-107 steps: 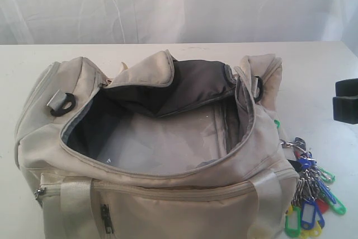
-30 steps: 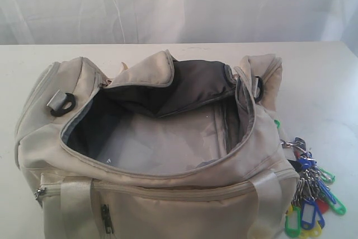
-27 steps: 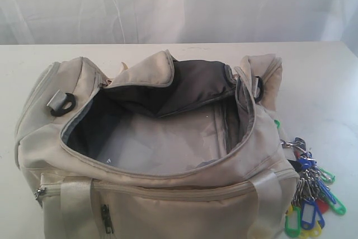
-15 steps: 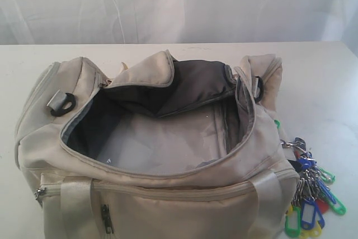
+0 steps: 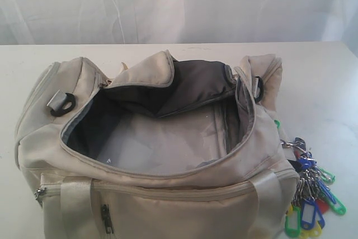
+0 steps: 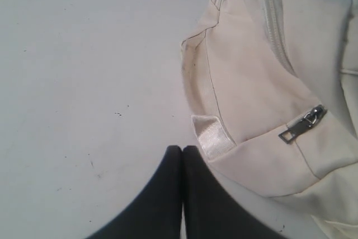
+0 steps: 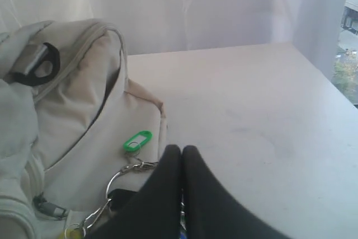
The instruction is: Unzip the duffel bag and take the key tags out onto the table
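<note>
The cream duffel bag lies on the white table with its top zipper wide open, dark grey lining showing and nothing visible inside. The key tags lie on the table against the bag's right end: green, blue, yellow and red tags on metal rings. Neither gripper shows in the exterior view. My right gripper is shut and empty above the tags, with a green tag and key rings beside it. My left gripper is shut over bare table beside the bag's end, near a metal zipper pull.
A white curtain hangs behind the table's far edge. A black strap ring sits on the bag's left end and another on its right end. Bare tabletop stretches to the right of the bag.
The dark gripper at the right edge of the exterior view 3.6 s ago has left that view. Bag and key tags have not moved.
</note>
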{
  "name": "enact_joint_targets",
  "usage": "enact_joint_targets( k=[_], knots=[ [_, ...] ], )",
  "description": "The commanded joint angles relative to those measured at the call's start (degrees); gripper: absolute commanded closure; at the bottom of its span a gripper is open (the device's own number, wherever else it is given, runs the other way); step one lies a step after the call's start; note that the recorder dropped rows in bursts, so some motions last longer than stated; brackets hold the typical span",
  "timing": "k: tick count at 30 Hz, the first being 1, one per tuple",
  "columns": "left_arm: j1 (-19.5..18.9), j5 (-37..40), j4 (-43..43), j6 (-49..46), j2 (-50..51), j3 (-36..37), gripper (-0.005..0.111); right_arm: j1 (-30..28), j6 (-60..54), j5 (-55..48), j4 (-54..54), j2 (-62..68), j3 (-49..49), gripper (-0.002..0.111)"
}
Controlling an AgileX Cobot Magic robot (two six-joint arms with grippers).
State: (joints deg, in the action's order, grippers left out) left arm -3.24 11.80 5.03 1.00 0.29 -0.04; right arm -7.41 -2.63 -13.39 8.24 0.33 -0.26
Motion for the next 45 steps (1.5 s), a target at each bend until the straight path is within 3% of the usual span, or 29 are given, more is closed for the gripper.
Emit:
enact_joint_targets(
  k=[1,5,45],
  knots=[
    [-1.8,-0.2,0.6,0.3,-0.3,0.0,0.107,-1.5,0.3,0.8,-0.2,-0.3,0.3,0.108],
    [-3.5,-0.2,0.6,0.3,-0.3,0.0,0.107,0.5,0.3,0.9,-0.2,-0.3,0.3,0.108],
    [-3.5,-0.2,0.5,0.3,-0.3,0.0,0.107,1.0,-0.2,-4.3,-1.2,-0.3,0.3,0.108]
  ],
)
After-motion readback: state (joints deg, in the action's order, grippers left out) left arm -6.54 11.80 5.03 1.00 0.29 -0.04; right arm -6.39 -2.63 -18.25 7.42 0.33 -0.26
